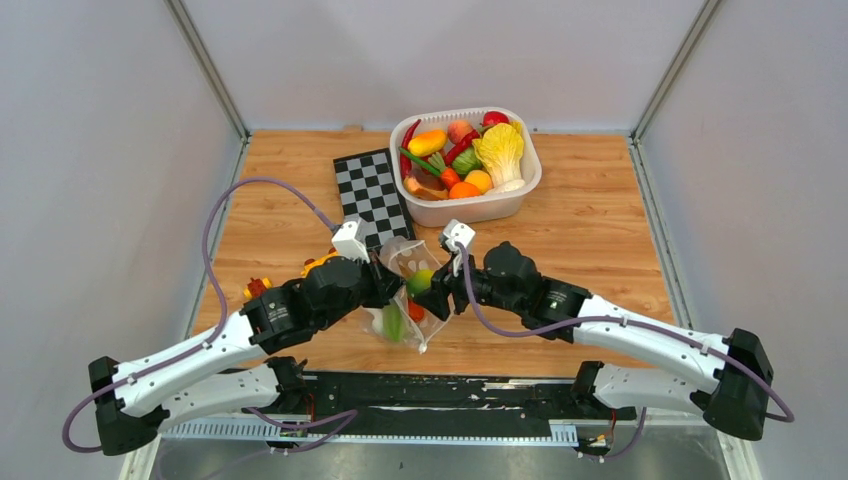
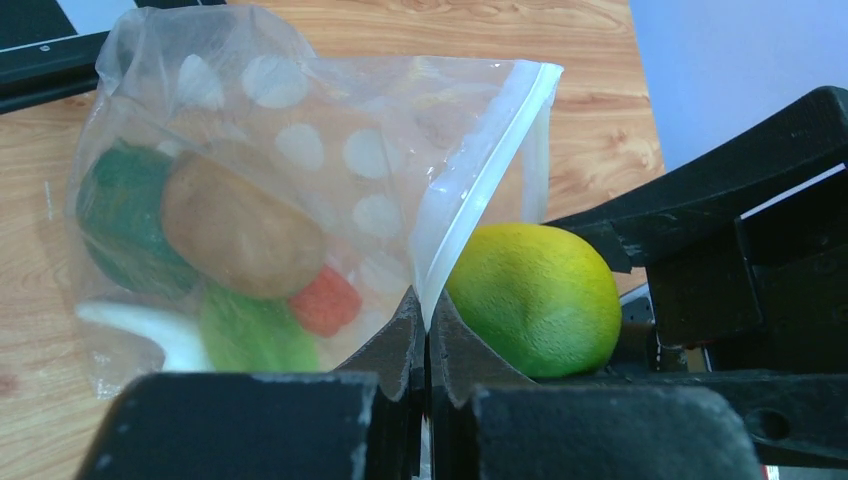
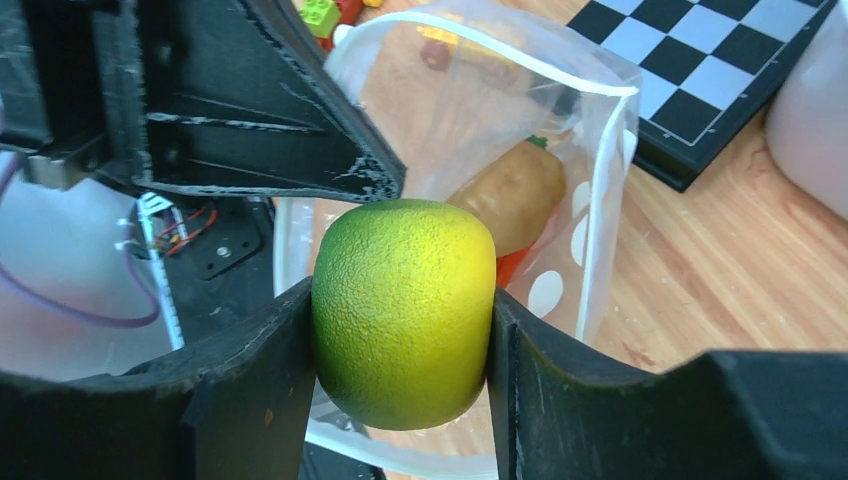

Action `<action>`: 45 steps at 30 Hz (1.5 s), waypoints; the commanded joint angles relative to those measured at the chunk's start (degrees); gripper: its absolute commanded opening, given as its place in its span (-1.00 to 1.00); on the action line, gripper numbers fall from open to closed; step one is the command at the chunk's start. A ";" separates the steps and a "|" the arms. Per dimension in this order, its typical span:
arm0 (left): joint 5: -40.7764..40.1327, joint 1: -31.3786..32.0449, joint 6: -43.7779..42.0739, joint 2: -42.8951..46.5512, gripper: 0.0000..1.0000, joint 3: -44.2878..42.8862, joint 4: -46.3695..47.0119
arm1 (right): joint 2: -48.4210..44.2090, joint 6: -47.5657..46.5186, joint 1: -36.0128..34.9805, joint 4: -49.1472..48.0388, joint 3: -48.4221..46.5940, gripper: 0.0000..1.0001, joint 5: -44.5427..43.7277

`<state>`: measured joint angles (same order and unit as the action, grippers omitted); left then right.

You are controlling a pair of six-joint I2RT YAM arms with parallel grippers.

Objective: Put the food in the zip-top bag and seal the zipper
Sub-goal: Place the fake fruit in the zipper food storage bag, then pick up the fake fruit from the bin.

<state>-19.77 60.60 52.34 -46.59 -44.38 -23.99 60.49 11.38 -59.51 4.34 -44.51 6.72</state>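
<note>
The clear dotted zip-top bag [image 1: 400,262] stands open between the two arms. My left gripper [image 2: 428,318] is shut on its whitish zipper [image 2: 482,165] edge and holds the mouth up. Inside lie a brown potato [image 2: 235,228], a dark green piece [image 2: 118,215], a small red-orange piece [image 2: 326,300] and a light green one [image 2: 250,338]. My right gripper [image 3: 400,312] is shut on a green-yellow citrus fruit [image 3: 403,310], held just at the bag's open mouth [image 3: 604,190]. From above, the fruit [image 1: 420,280] sits between both grippers.
A white tub [image 1: 470,208] full of toy fruits and vegetables stands at the back centre. A black-and-white chessboard [image 1: 368,192] lies left of it. Small toy brick cars [image 1: 257,287] sit by the left arm. The rail [image 1: 440,395] runs along the near edge.
</note>
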 commanded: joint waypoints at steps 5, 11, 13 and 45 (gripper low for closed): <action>-3.76 0.02 0.35 4.34 -1.00 -1.28 -0.11 | 4.41 -6.88 -2.54 1.61 -7.04 0.19 -2.31; -5.26 -0.02 0.48 5.61 -1.00 -0.80 -0.39 | 1.76 -7.14 -2.55 0.17 -6.88 0.56 1.41; -5.22 -0.04 0.41 5.63 -1.00 -0.71 -0.37 | 0.25 -7.87 -2.55 0.03 -7.27 0.57 2.15; -8.62 -0.01 0.28 9.24 -1.00 1.08 -3.69 | 36.08 13.29 32.32 5.41 -38.62 0.50 -5.70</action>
<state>-26.11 60.60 52.42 -37.85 -43.18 -28.32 92.38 19.51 -28.29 11.31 -77.14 1.80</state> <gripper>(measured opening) 0.008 0.745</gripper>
